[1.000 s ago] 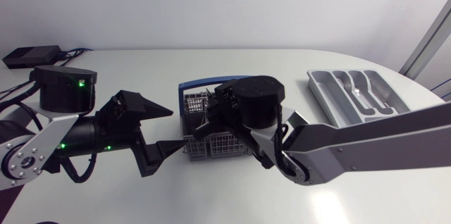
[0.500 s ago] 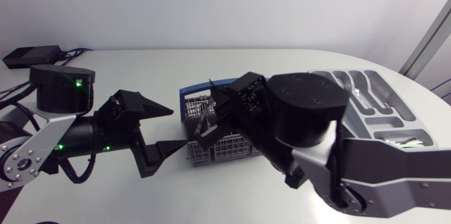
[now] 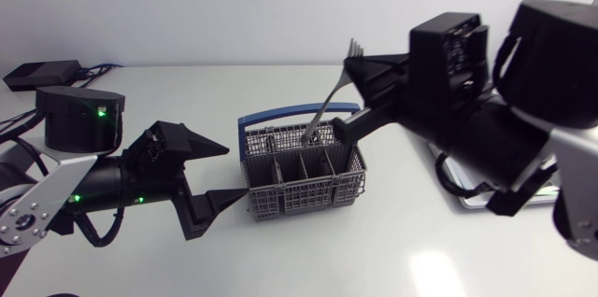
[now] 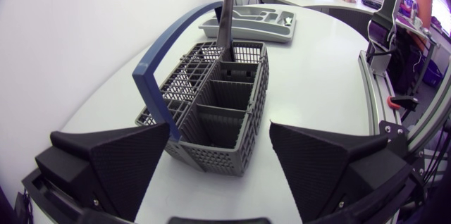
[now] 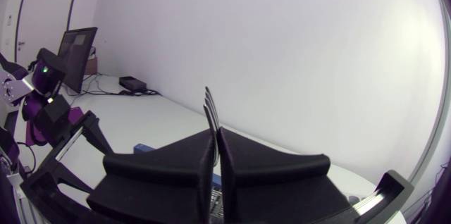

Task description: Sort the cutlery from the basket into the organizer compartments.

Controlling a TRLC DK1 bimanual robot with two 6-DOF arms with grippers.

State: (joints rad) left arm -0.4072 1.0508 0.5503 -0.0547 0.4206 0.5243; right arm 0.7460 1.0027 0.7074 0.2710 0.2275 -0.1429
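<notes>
The right gripper [image 3: 350,99] is pressed together on a fork [image 3: 326,101], pinching it below the prongs. The fork slants prongs-up, and its lower end sits at the far rim of the basket [image 3: 304,177] (whether it is clear of the rim cannot be told). In the right wrist view the prongs stand up from between the closed fingers [image 5: 176,157].

The left gripper [image 3: 235,170] is spread wide at the basket's near end, with that end just ahead of its fingertips. The lower finger's tip is very close to the basket's corner, but contact is unclear.

The organizer [image 4: 257,23] lies well apart from the basket, beyond its far end. Bare table [image 3: 392,241] runs along the basket's front to the near edge.
</notes>
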